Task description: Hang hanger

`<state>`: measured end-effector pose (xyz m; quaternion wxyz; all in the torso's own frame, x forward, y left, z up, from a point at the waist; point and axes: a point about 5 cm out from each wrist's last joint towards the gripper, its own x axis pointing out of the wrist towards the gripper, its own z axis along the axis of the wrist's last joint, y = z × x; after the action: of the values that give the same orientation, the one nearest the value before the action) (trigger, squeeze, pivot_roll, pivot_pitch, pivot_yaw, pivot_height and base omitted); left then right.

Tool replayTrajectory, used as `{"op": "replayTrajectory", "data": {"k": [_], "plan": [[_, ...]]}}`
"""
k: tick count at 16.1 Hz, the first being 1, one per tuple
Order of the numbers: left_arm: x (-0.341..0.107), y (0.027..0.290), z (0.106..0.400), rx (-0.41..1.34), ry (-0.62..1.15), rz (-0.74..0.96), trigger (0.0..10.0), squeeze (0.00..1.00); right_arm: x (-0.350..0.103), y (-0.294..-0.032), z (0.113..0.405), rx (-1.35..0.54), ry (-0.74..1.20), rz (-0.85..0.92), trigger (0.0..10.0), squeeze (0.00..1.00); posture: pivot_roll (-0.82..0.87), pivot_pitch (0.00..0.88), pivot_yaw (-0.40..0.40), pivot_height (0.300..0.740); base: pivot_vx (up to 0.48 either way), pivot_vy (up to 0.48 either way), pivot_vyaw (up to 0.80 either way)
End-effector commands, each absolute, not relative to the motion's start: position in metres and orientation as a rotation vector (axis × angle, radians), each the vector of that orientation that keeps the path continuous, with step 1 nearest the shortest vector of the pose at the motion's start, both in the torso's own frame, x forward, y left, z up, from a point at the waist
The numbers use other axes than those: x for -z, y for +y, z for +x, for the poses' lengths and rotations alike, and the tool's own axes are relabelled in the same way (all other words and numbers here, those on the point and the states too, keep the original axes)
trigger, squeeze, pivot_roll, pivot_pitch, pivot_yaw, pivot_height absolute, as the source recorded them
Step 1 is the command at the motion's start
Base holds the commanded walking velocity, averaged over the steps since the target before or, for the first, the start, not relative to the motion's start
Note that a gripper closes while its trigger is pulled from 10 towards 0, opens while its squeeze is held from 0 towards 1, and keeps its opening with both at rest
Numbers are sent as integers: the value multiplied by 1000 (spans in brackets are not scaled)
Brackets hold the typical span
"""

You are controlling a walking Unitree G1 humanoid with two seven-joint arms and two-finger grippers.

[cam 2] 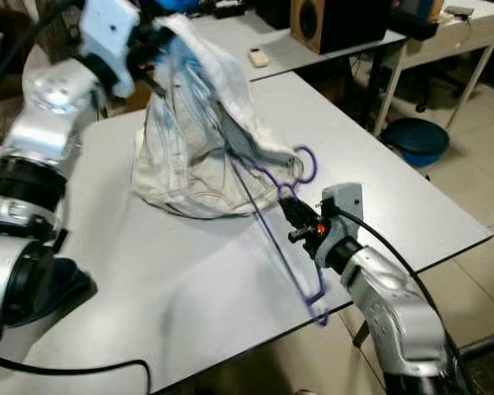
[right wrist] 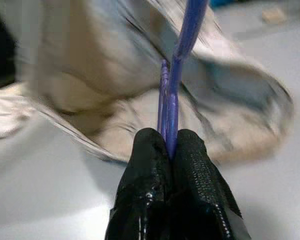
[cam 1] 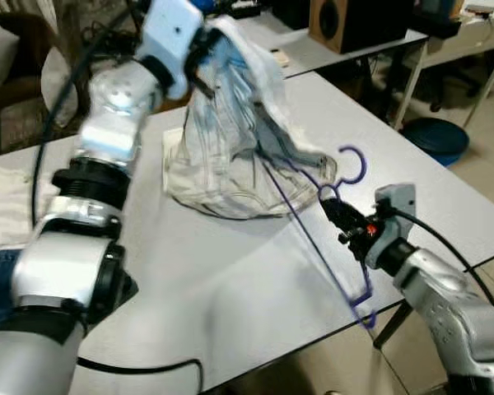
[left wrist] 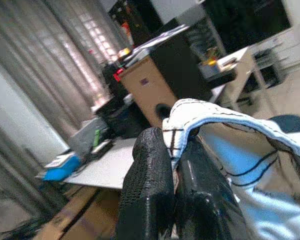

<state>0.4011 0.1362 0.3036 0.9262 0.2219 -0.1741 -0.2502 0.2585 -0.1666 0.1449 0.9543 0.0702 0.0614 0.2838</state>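
White table (cam 1: 230, 296) fills most of the head views and carries everything. On it, toward the far side, a pale shirt (cam 1: 230, 156) with thin dark lines and blue patches, its top pulled up off the table, its lower hem heaped on the surface. Left arm (cam 1: 107, 140) reaches over the table from the near left; left hand (cam 1: 199, 51) is at the raised top of the shirt, fingers (left wrist: 150, 180) pinched closed on a fold of the fabric, clear in the left wrist view. Purple wire hanger (cam 1: 313, 222) is held up partly inside the shirt, slanting from the shirt toward the table's near right edge, its hook (cam 1: 356, 164) curling up just right of the shirt, its lower corner poking past the table edge. Right hand (cam 1: 333, 210) sits at the right of the shirt just below the hook, fingers (right wrist: 150, 185) clamped shut on the hanger's neck wire, seen close in the right wrist view. Beyond the table: a second white table with a wooden speaker (cam 1: 333, 23), a small remote-like object (cam 2: 259, 56), and a dark blue round thing (cam 1: 435, 138) on the floor to the right.
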Motion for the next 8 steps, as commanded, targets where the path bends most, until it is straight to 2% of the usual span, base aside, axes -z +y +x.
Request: {"op": "replayTrajectory", "data": {"k": [1, 4, 6, 8], "plan": [[-307, 142, 401, 508, -361, 428, 0, 0, -151, -165, 255, -626, 85, 126, 10000, 0, -172, 0, 126, 740, 0, 0, 0], [-302, 131, 398, 607, -351, 448, 0, 0, -153, -160, 259, -678, 58, 89, 10000, 0, -171, 0, 130, 740, 0, 0, 0], [-291, 122, 391, 730, -317, 491, 0, 0, -158, -158, 276, -639, 24, 163, 10000, 0, -169, 0, 128, 740, 0, 0, 0], [-287, 119, 388, 778, -295, 514, 0, 0, -162, -159, 295, -588, 4, 249, 10000, 0, -165, 0, 126, 740, 0, 0, 0]]}}
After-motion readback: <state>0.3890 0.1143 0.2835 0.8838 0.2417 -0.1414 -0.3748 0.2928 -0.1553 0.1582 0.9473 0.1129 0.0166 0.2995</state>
